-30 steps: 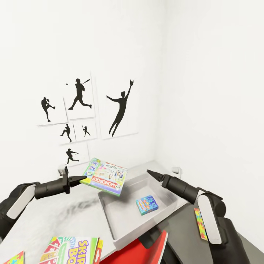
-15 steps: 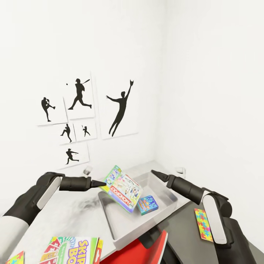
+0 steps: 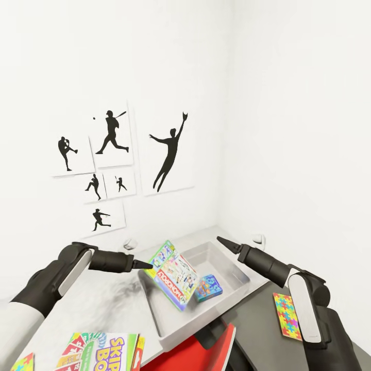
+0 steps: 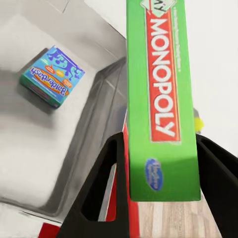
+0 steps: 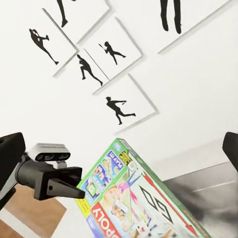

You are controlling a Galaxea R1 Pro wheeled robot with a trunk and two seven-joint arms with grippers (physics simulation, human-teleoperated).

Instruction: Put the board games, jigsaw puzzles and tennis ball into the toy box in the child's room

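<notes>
My left gripper (image 3: 144,266) is shut on the corner of the Monopoly board game (image 3: 176,279). The box hangs steeply tilted, its lower end down inside the toy box (image 3: 161,323) on the table (image 3: 77,304). In the left wrist view both fingers (image 4: 108,163) clamp the game's green edge (image 4: 161,99). A small blue board game (image 3: 208,287) lies flat in the toy box. The Skip-Bo game (image 3: 105,353) lies on the table's near end, beside a jigsaw puzzle (image 3: 20,364). My right gripper (image 3: 222,241) hovers open over the toy box's far right corner.
A second jigsaw puzzle (image 3: 286,315) lies on the lower dark grey cabinet (image 3: 257,324) to the right. A red chair (image 3: 203,355) stands below the toy box's front. White walls with baseball silhouettes (image 3: 167,154) close off the corner behind the table.
My left gripper has carried the Monopoly game rightward and down, tipping it from nearly flat above the table to steeply tilted inside the toy box. The right gripper drifted slightly right.
</notes>
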